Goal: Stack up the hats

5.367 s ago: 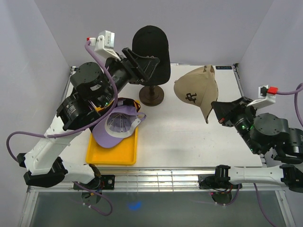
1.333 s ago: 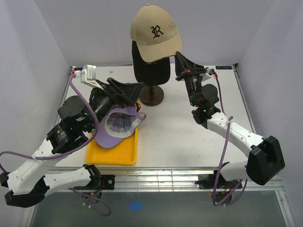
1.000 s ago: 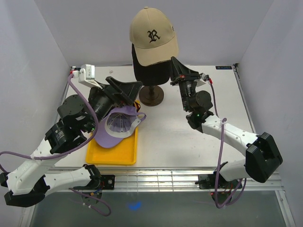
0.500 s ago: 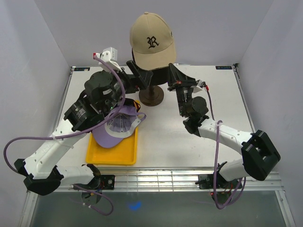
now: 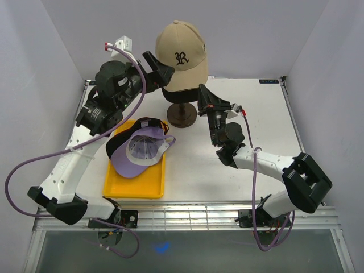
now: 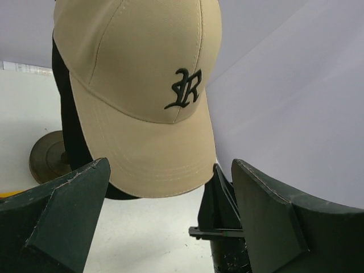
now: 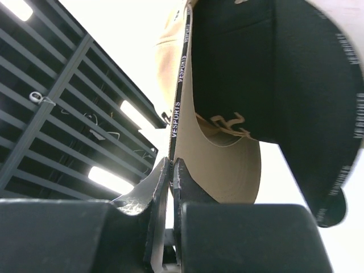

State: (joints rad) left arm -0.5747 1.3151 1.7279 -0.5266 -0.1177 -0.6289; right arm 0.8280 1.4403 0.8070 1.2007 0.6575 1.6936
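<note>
**Tan fabric baseball cap (image 5: 181, 54) with a black embroidered R, set over a black cap (image 5: 173, 94) on a dark round-based stand (image 5: 182, 115).**

From above, shows the right end effector (image 5: 201, 90) reaching up to the brim's lower edge and the left end effector (image 5: 162, 63) beside the crown. Also shows an upturned lavender cap (image 5: 142, 152) lying on a dark cap (image 5: 116, 147) in a yellow plastic tray (image 5: 133, 190) on the white worktop (image 5: 199, 176). Only through the right wrist camera, reveals fingers (image 7: 145, 196) pinched together on the brim's rim, plus printed inner tape. Only through the left wrist camera, reveals wedge-shaped fingers (image 6: 62, 210) spread wide, clear of the cloth. Against half a second ago, finds the left arm lowered and the tan crown slightly lower in view. Stitched rows across a stiff curved brim; smooth panelled cloth above.
</note>
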